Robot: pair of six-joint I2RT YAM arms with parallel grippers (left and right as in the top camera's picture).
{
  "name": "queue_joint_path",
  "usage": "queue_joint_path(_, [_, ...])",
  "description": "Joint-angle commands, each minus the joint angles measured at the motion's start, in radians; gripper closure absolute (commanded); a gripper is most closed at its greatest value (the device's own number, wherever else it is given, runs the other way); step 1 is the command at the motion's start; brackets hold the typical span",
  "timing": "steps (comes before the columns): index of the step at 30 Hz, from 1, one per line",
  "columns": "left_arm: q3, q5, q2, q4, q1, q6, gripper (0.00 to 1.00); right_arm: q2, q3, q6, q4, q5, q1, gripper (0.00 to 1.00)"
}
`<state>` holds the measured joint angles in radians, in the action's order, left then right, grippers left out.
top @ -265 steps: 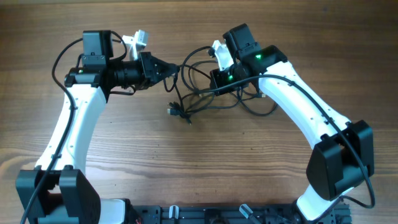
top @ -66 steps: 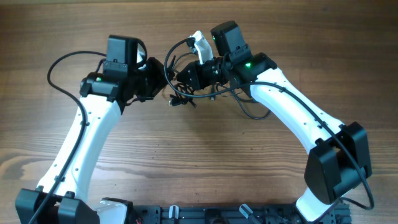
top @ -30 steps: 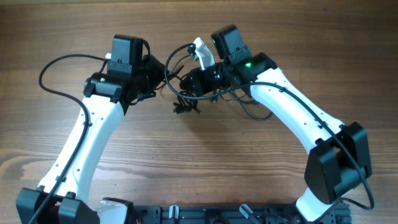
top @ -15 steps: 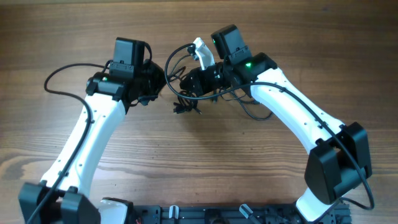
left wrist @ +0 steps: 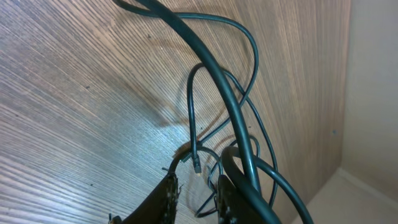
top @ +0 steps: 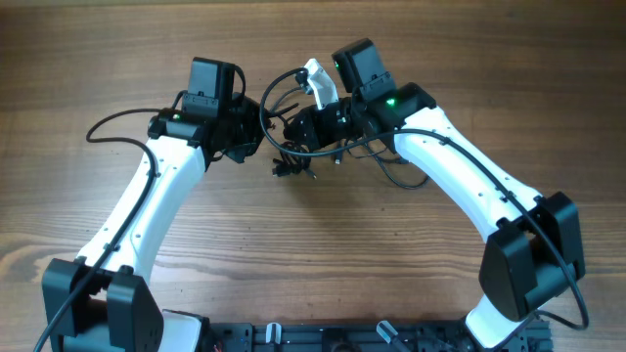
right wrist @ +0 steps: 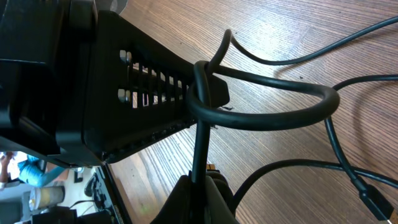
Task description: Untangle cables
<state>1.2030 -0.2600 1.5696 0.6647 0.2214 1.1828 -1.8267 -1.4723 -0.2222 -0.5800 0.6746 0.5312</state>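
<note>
The thin black cables [top: 286, 154] lie knotted on the wood between my two grippers, plug ends [top: 279, 171] pointing toward the front. My left gripper [top: 256, 135] sits at the tangle's left side. In the left wrist view its jaws [left wrist: 198, 194] stand narrowly apart, with thin strands and a small plug [left wrist: 196, 167] in the gap, and a thicker cable [left wrist: 239, 118] running over the right finger. My right gripper [top: 293, 127] is shut on a cable [right wrist: 200, 134] that rises from its fingers [right wrist: 202, 190] and loops in the air beside the left gripper's black body [right wrist: 143, 93].
More slack cable loops [top: 396, 174] lie on the wooden table [top: 323, 254] under my right forearm. Another plug end [right wrist: 373, 200] rests on the wood at the right wrist view's lower right. The arm's own thick wire [top: 112, 129] arcs out to the left.
My left arm has shifted right, closer to the tangle, and its jaws have opened slightly. The right arm and its held cable have moved left and up.
</note>
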Motion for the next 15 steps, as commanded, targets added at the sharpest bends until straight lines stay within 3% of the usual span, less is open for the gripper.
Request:
queue_joint_path(1, [-0.007,0.073,0.002,0.028,-0.026,0.011,0.73,0.039,0.001,0.013,-0.005,-0.002,0.000,0.96])
queue_joint_path(4, [-0.007,0.140,0.002,0.068,-0.046,0.011,0.64,0.039,0.001,0.013,-0.005,-0.001,0.000,0.96])
queue_joint_path(7, [-0.007,0.139,0.002,0.064,-0.050,0.012,0.60,0.039,0.001,0.013,-0.005,-0.001,0.000,0.96])
queue_joint_path(11, [-0.007,0.121,0.002,0.054,-0.045,0.031,0.48,0.039,0.001,0.013,-0.005,-0.001,0.000,0.96])
queue_joint_path(15, [-0.007,0.054,0.006,0.080,-0.035,0.003,0.51,0.039,0.001,0.013,-0.004,-0.002,0.000,0.96])
